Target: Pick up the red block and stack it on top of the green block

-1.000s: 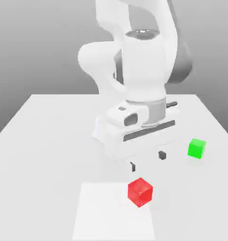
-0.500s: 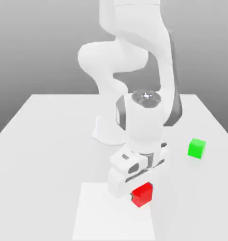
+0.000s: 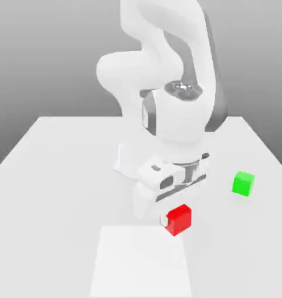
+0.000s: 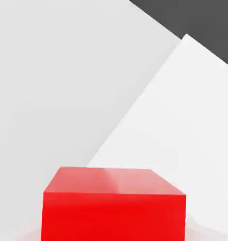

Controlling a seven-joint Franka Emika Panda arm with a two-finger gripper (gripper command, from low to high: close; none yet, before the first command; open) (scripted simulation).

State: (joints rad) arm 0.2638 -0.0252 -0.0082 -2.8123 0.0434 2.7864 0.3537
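Observation:
The red block hangs a little above the table, just past the far edge of the pale square patch, with my gripper shut on it. One fingertip shows against the block's side on the exterior view's left. In the hand view the red block sits close under the camera, its top face glossy. The green block rests on the table to the exterior view's right, about a hand's width from the red block and apart from it.
A lighter square patch marks the near part of the white table; in the hand view the patch shows above and to the right of the block. The arm's base stands behind the gripper. The table's edge on the exterior view's right runs just beyond the green block.
The hand came down from above onto the red block, its open fingers shut on it, and it has since risen a little with the block, off the patch.

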